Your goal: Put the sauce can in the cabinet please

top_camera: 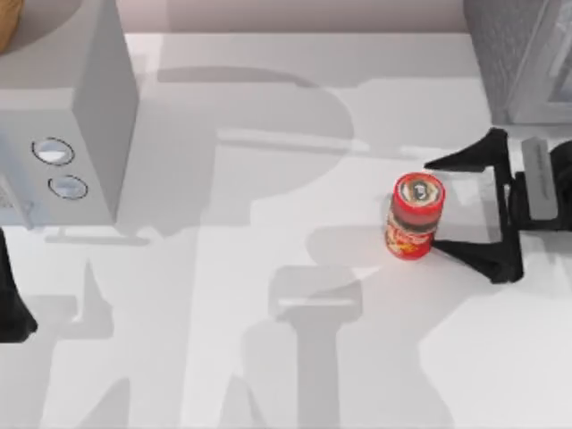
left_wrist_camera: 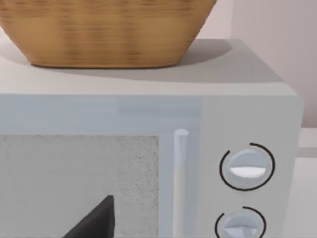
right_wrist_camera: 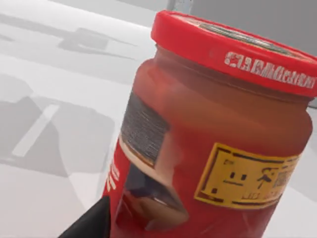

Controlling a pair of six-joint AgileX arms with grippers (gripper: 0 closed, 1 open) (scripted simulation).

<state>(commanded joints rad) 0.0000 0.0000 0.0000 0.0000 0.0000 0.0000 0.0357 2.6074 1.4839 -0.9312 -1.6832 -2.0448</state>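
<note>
The sauce can point(top_camera: 414, 214) stands upright on the white table, right of centre; it is red with a red lid and a red-and-yellow label. My right gripper point(top_camera: 438, 206) is open just to the can's right, and its two black fingertips reach alongside the can without closing on it. The right wrist view has the sauce can point(right_wrist_camera: 213, 134) very close, with one dark finger point(right_wrist_camera: 89, 224) low beside it. A grey cabinet point(top_camera: 523, 58) stands at the back right corner. My left arm point(top_camera: 13, 304) is parked at the table's left edge.
A grey microwave point(top_camera: 76, 116) with two round knobs stands at the back left. The left wrist view faces the microwave's point(left_wrist_camera: 247, 124) front, with a wicker basket point(left_wrist_camera: 104, 29) on top of it and a dark finger point(left_wrist_camera: 96, 220) low in the picture. Bare table lies in front.
</note>
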